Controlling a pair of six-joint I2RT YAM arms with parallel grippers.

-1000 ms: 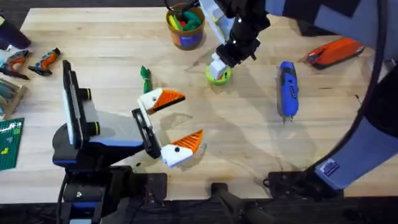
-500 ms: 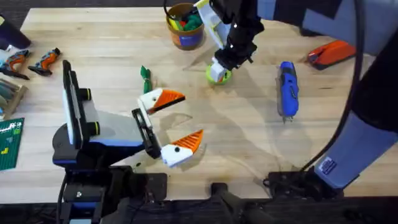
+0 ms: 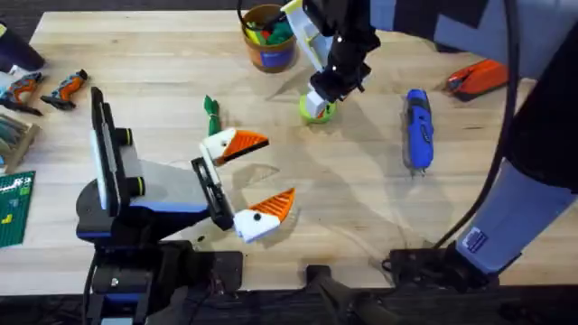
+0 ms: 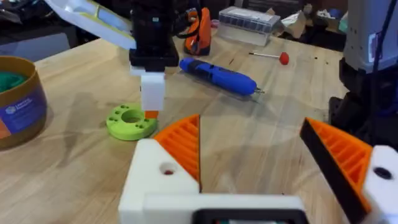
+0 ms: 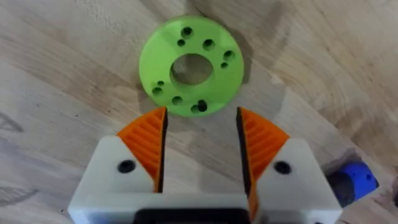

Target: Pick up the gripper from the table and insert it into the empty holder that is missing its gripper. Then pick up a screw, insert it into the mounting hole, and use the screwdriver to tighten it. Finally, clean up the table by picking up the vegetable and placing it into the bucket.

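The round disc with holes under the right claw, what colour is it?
Lime green; the disc shows best in the right wrist view, just beyond the right claw.

Bright, even light w/ soft shadows on desk (image 3: 361, 208); right arm (image 3: 533, 181) near cam dark, blurred.

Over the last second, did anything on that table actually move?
The right gripper slid slightly left and toward the near edge above the lime green disc, fingers open, holding nothing. The left gripper stayed put, open. The blue screwdriver, green vegetable, bucket and disc did not shift.
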